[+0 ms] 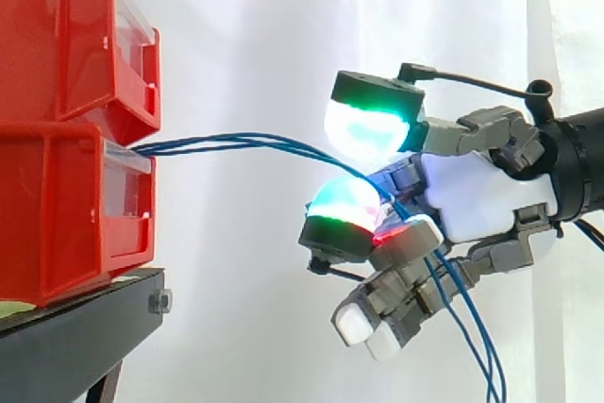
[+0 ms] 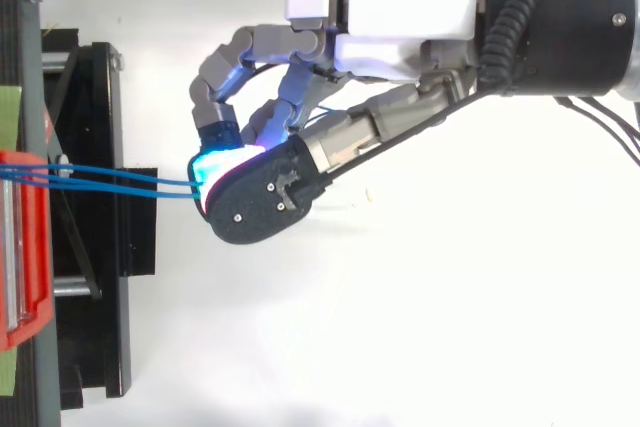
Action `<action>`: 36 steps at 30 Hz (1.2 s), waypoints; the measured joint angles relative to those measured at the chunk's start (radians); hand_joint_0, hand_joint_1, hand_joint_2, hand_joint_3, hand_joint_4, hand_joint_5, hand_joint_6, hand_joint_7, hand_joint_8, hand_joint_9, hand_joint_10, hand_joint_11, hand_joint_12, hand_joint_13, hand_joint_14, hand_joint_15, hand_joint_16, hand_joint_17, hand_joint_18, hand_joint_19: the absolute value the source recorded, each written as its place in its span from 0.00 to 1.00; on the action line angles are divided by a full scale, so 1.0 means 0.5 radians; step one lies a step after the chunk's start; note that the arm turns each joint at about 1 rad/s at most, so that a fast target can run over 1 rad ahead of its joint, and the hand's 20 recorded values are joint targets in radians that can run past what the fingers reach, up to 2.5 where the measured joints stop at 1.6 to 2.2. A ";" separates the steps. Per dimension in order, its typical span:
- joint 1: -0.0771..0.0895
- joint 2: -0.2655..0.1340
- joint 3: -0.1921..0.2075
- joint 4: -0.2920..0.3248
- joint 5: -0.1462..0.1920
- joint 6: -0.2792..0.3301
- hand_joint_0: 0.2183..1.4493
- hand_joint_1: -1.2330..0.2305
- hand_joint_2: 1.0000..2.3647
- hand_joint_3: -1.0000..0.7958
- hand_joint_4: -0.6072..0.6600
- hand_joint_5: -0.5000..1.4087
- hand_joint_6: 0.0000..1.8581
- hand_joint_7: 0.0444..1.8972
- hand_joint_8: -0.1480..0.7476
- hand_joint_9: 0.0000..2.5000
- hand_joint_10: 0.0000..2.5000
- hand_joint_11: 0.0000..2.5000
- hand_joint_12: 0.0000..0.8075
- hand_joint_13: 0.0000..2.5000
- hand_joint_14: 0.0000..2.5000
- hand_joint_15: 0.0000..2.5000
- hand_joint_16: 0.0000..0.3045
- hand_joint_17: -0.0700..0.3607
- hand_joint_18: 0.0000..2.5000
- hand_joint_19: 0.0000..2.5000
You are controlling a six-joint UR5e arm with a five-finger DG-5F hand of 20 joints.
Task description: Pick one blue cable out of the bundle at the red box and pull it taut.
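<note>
Gripping the blue cables (image 1: 245, 142), my fingers (image 1: 363, 129) are only partly bent, the lower ones with white tips reaching out loosely. From the side, the strands run in under the top pad glowing white and green and cross the cyan-and-green pad (image 1: 344, 205) below it. They are caught where that pad shows a red rim against a neighbouring finger. I cannot tell whether I have one strand or the whole bundle; several go in together. Past the pinch the cables drop out beneath my palm and hang down off the bottom of the side view. From above, my fingers (image 2: 265, 197) close over the cables, the black back of one covering the contact, and my arm (image 2: 570, 17) comes in from the upper right.

Outward from my fingertips the cables (image 2: 110, 179) run almost straight to the left as seen from above. From the side they rise in a shallow arch. They end at the red box (image 1: 66, 205), entering at the top of its clear front, just under the upper red box (image 1: 66, 35) stacked on it. Both boxes sit on the black stand (image 1: 75, 337), at the edge facing my fingers. Beyond everything hangs the white curtain (image 1: 264, 35).
</note>
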State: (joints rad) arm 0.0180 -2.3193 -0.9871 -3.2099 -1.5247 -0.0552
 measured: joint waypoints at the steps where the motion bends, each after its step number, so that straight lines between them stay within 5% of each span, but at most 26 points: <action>1: 0.000 0.000 0.000 -0.001 0.000 0.000 0.25 0.46 0.00 0.31 0.57 0.19 0.47 0.59 0.57 0.46 0.00 0.52 0.50 0.30 0.01 0.18 0.22 0.50 0.22 0.16; 6: 0.000 0.000 0.001 -0.004 0.000 0.000 0.27 0.39 0.03 0.43 0.59 0.19 0.47 0.58 0.59 0.46 0.00 0.51 0.53 0.30 0.01 0.18 0.23 0.54 0.24 0.16; 14: 0.001 0.000 0.000 -0.004 0.000 0.000 0.32 0.32 0.00 0.48 0.57 0.19 0.48 0.57 0.55 0.45 0.00 0.52 0.49 0.30 0.01 0.18 0.21 0.49 0.23 0.16; 26: 0.001 -0.001 0.000 -0.007 0.000 0.000 0.42 0.23 0.01 0.35 0.48 0.18 0.48 0.62 0.48 0.42 0.01 0.52 0.42 0.29 0.01 0.17 0.17 0.43 0.23 0.14; 36: 0.002 -0.001 0.000 -0.021 0.000 0.001 0.50 0.24 0.00 0.28 0.42 0.17 0.48 0.79 0.44 0.43 0.01 0.51 0.41 0.30 0.01 0.17 0.16 0.42 0.26 0.14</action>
State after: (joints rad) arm 0.0192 -2.3199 -0.9872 -3.2204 -1.5247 -0.0546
